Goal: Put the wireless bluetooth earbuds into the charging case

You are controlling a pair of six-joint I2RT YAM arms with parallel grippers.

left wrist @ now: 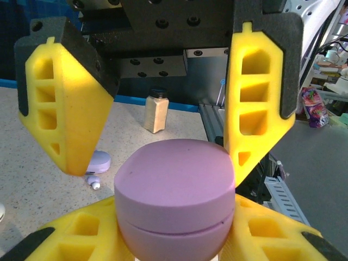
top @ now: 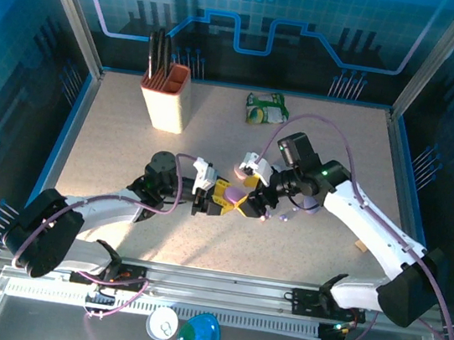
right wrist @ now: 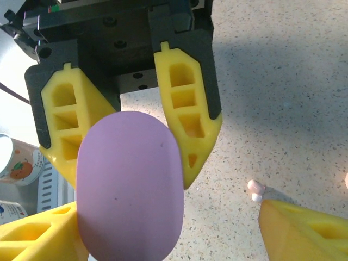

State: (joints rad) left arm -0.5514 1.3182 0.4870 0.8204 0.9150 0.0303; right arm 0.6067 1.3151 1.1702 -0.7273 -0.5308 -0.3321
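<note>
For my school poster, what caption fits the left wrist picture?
Open right tool around a closed purple case gripped by the left tool.

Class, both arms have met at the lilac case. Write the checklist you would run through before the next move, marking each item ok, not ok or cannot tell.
1. Grip: the left pincer clamps the lilac case on both sides: ok.
2. Free hand: the right pincer is open, with its fingers spread around the case: ok.
3. Case lid open for loading: not ok, the seam is shut.
4. Earbud located: a white earbud lies loose on the table: ok.
5. Matching second earbud located: cannot tell.
</note>
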